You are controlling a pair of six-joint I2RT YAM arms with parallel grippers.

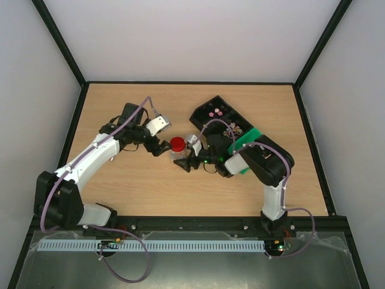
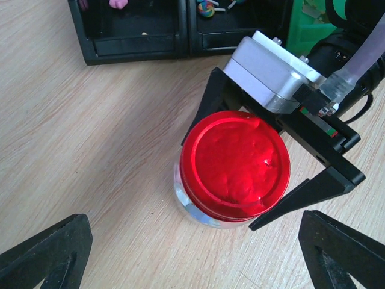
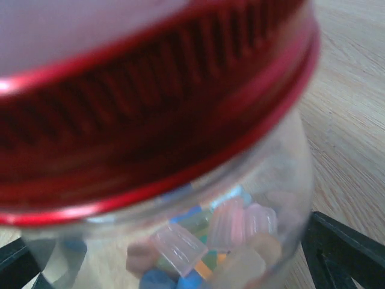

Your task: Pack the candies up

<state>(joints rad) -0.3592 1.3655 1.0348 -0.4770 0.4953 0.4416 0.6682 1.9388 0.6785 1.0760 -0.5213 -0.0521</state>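
A clear glass jar [image 3: 264, 180] with a round red lid [image 2: 234, 165] on top stands on the wooden table [image 2: 78, 132]. Pastel pink, blue and tan candies [image 3: 225, 232] lie inside it. More candies [image 1: 215, 112] lie in the black tray's compartments, and a few show in the left wrist view [image 2: 206, 7]. My right gripper [image 1: 187, 158] is shut on the jar, one black finger [image 2: 313, 189] on each side below the lid. My left gripper [image 2: 192, 262] is open just beside the jar, its fingers wide apart and touching nothing; it shows in the top view [image 1: 165, 143] left of the lid.
The black compartment tray [image 1: 201, 114] lies at an angle behind the jar. A green part [image 1: 245, 139] sits at its near end, by the right arm. Black frame rails run along the table's sides and back.
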